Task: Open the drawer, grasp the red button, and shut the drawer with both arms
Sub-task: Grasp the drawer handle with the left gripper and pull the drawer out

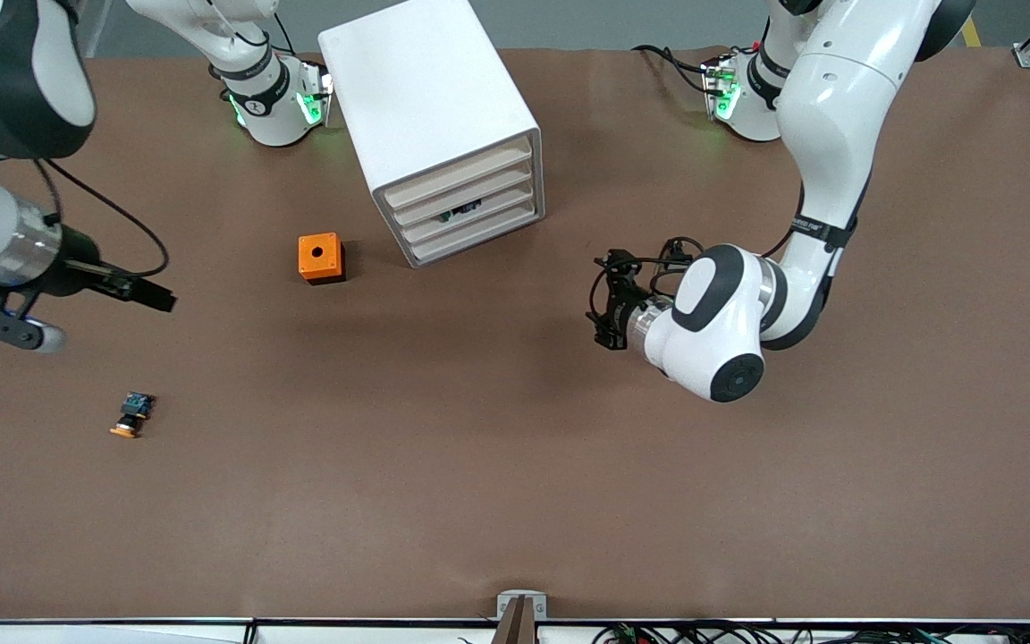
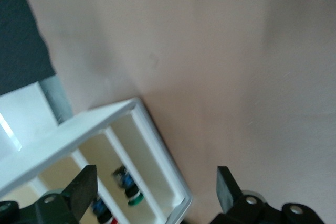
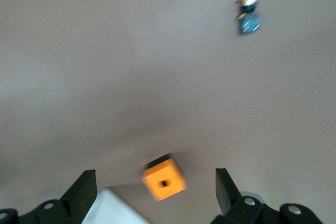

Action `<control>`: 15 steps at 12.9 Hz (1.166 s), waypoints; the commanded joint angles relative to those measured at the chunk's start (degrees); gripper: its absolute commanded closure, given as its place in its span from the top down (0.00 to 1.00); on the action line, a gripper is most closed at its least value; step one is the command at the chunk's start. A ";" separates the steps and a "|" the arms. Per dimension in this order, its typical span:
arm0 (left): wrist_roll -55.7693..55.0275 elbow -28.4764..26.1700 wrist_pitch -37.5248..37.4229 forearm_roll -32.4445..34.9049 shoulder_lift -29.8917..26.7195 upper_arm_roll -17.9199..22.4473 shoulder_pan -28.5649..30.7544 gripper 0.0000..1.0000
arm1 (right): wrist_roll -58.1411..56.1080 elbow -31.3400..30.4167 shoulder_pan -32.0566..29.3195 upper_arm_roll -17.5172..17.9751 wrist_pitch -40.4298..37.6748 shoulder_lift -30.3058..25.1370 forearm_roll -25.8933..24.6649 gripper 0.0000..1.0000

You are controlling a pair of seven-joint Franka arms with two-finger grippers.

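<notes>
The white cabinet (image 1: 430, 98) stands near the robots' bases, and all four of its cream drawer fronts (image 1: 466, 207) are pushed in. Through the gaps, the left wrist view shows small buttons inside. One has a red cap (image 2: 111, 220) and another a green cap (image 2: 134, 199). I cannot tell which level they lie on. My left gripper (image 1: 602, 302) (image 2: 155, 192) is open and empty. It hovers over the table in front of the drawers, a short way off. My right gripper (image 1: 153, 297) (image 3: 155, 190) is open and empty over the table toward the right arm's end.
An orange cube with a hole (image 1: 321, 258) (image 3: 164, 183) sits beside the cabinet toward the right arm's end. An orange-capped button (image 1: 132, 416) (image 3: 248, 11) lies nearer the front camera, toward the right arm's end.
</notes>
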 commanded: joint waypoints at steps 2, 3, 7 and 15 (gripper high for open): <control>-16.63 0.59 -0.85 -4.06 2.16 0.39 -6.38 1.00 | 19.92 0.14 9.76 -0.20 3.53 -0.56 1.86 1.00; -21.83 0.68 -0.85 -5.80 3.13 0.30 -6.92 1.00 | 26.17 0.14 13.10 -0.20 5.02 -0.21 1.86 1.00; -33.55 0.68 -2.17 -13.11 5.51 0.21 -10.43 0.97 | 40.53 0.23 21.73 -0.29 10.73 3.64 0.89 1.00; -34.28 0.77 -2.96 -21.63 7.10 0.21 -14.65 0.68 | 48.55 0.58 26.32 -0.29 12.77 7.79 -1.66 1.00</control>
